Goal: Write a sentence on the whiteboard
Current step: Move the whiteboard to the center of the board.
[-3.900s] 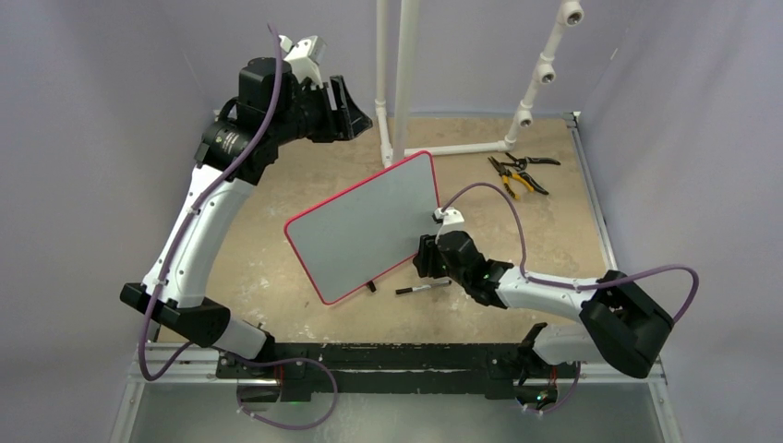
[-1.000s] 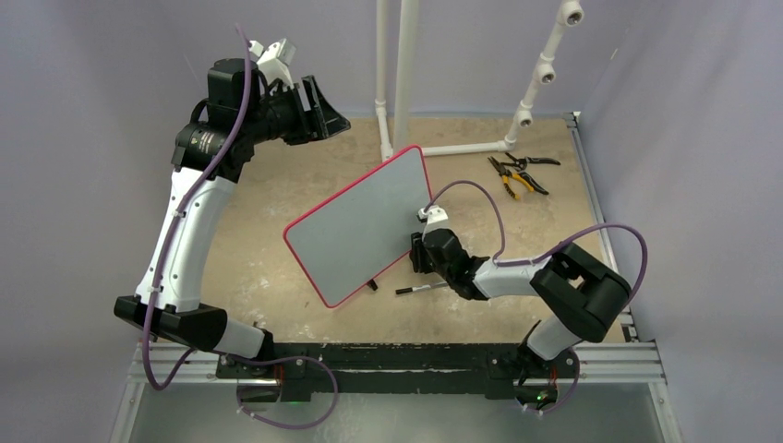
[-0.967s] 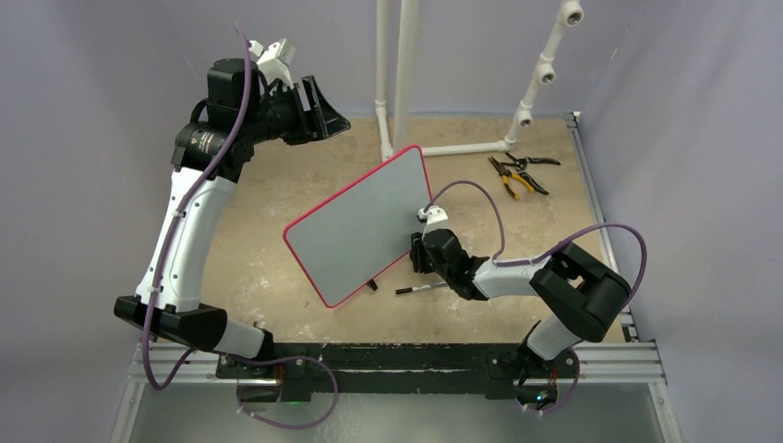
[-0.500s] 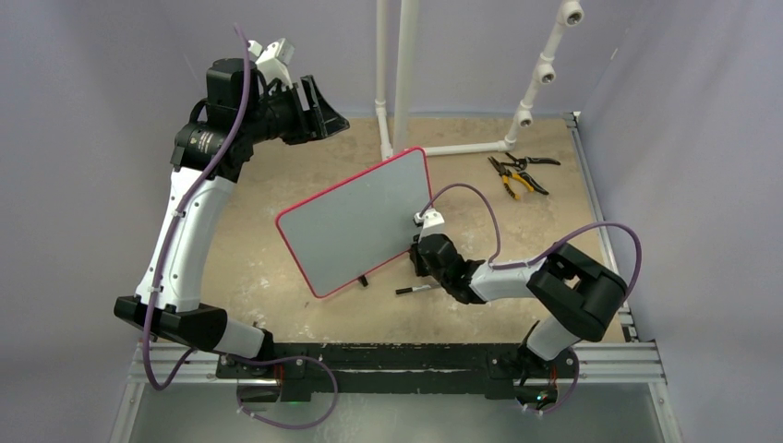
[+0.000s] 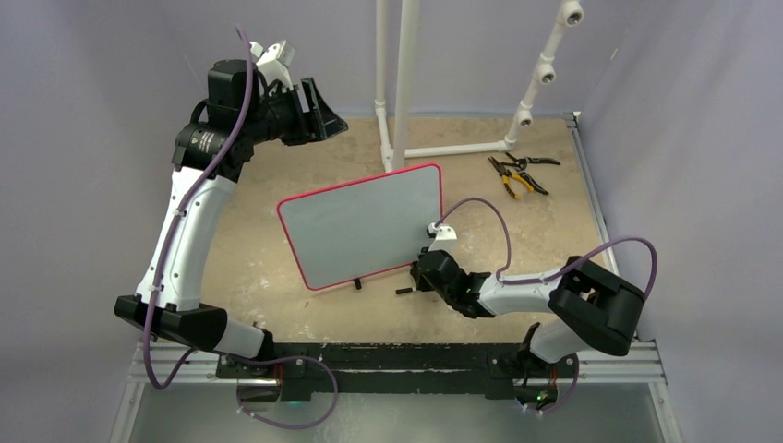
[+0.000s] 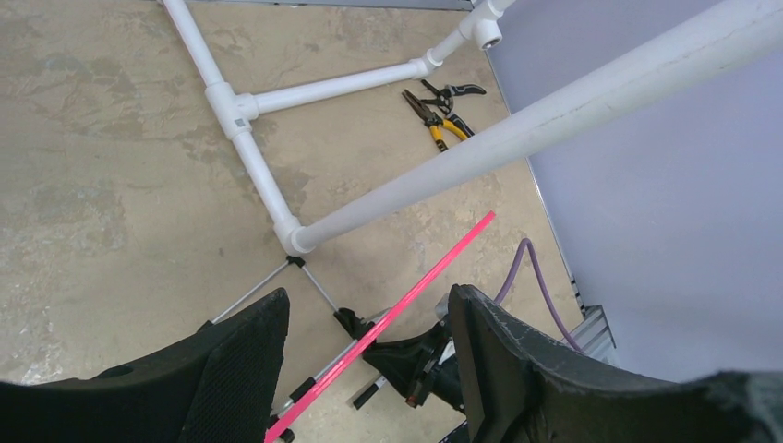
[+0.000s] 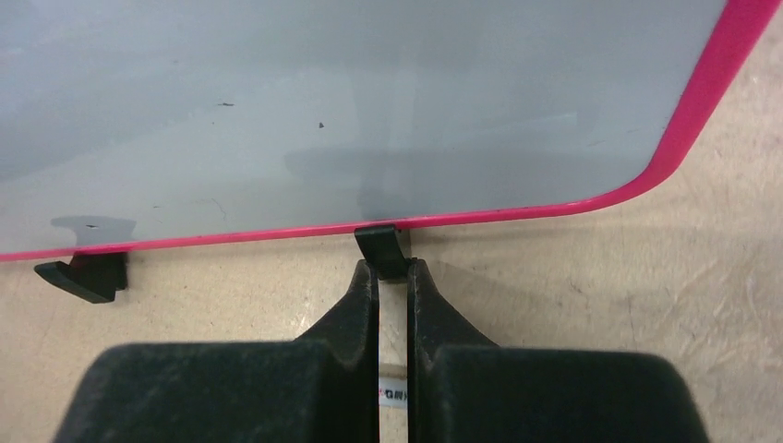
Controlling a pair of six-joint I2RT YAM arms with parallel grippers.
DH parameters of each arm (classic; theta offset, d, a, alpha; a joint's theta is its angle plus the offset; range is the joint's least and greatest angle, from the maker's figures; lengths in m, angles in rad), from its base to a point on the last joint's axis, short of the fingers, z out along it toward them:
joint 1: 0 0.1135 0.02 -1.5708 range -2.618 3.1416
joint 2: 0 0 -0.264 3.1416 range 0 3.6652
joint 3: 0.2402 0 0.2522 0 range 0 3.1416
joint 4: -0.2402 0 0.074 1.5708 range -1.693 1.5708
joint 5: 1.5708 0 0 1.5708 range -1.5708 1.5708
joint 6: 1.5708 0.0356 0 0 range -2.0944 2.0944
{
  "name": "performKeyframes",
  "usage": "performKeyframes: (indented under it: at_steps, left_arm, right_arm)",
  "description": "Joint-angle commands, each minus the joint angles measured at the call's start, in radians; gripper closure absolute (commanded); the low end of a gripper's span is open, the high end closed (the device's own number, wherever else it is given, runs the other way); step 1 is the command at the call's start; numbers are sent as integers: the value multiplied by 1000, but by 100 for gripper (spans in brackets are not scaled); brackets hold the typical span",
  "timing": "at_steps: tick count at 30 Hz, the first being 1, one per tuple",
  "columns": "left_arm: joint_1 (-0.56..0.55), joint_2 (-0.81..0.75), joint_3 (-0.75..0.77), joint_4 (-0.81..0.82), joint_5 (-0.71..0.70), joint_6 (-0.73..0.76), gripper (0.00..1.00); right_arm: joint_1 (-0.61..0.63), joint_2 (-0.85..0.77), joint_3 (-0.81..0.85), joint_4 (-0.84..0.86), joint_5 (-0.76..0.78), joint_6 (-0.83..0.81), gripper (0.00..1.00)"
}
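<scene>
Whiteboard [image 5: 360,226] has swung to face the arms squarely, one black foot [image 7: 381,249] now right at the tips of the right gripper [image 7: 394,269], whose fingers have just closed. Its glossy grey face, rimmed in rounded pink-red, is blank, so writing has yet to start. The left gripper [image 6: 367,300] hangs spread and empty, well beyond it.
</scene>
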Motion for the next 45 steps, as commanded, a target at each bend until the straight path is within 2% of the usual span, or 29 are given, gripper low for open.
performKeyframes:
  at_steps: [1,8,16,27,33,40,45]
  left_arm:
    - [8,-24,0,8,-10,21,37]
    - [8,-21,2,8,-10,21,37]
    - [8,-18,2,11,-6,10,37]
    - [8,-29,-4,11,-12,9,37]
    - [10,-34,-2,7,-20,15,37]
    - [10,-40,-3,2,-28,17,37]
    - [10,-49,-9,-9,-40,38,36]
  right_arm:
    - [1,-42,-41,-185,68,200,100]
    - [-1,-25,-22,-264,78,283,100]
    - [-7,3,19,-283,132,269,100]
    - [-13,53,137,-444,260,311,100]
    - [-44,57,153,-488,280,340,100]
    - [-62,48,157,-491,295,343,100]
    - [-62,30,153,-446,306,289,98]
